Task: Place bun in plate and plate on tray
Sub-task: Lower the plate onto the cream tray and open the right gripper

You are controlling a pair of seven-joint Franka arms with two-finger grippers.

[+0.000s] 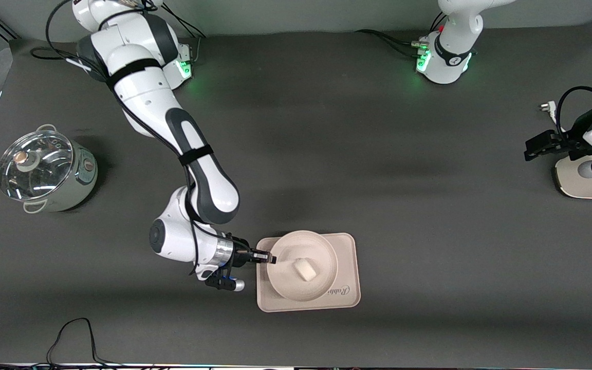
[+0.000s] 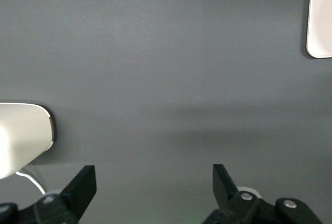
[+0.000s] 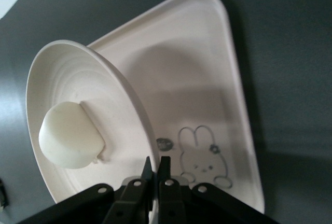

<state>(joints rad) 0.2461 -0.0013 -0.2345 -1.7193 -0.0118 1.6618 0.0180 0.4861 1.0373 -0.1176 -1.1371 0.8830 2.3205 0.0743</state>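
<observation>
Front view has the right gripper [image 1: 271, 258] down low at the tray's [image 1: 346, 267] edge toward the right arm's end of the table, fingers pinched tight on the rim of the plate [image 1: 321, 252]. That plate sits over the tray, and the right wrist view shows it tipped up, gripped edge higher than the tray floor, with the rabbit drawing [image 3: 203, 156] peeking out right next to the closed fingers [image 3: 165, 175]. Bun [image 1: 305, 269] is in the plate, resting against the dish's inner slope, a bit nearer the front camera than the plate's middle.

Left gripper [image 1: 537, 146] is parked way off toward the left arm's end of the table, just waiting, over a cream-coloured base unit [image 1: 584, 180]. Its wrist view shows both fingers [image 2: 83, 185] spread wide with nothing between them, only dark table [image 2: 166, 68] underneath.

Also a glass-lidded white pot [image 1: 44, 172] near the right arm's end, well apart from everything.
</observation>
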